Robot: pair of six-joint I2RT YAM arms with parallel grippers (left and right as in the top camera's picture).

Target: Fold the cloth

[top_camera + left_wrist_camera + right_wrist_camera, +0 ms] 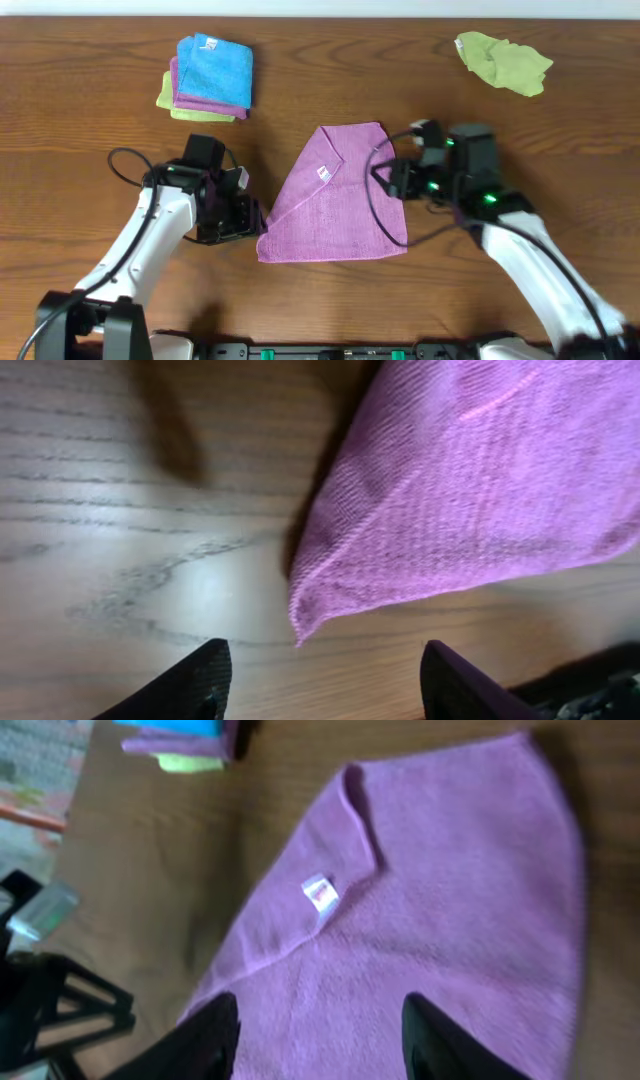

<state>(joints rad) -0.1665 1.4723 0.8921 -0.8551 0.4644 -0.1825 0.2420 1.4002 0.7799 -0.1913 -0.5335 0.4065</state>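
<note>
Cloth point(335, 200), laid on the desk point(100, 120), is flanked by spread left fingers point(190, 688) at its corner and spread right fingers point(200, 1042) over its edge.

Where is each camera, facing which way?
Overhead: above the table, looking straight down on the cloth, left gripper and right gripper.
Left wrist: low on the left arm, facing the cloth's corner; open fingers at bottom.
Right wrist: over the cloth, facing its tag; open fingers at bottom.
Shared: overhead and right wrist both show the tag.
</note>
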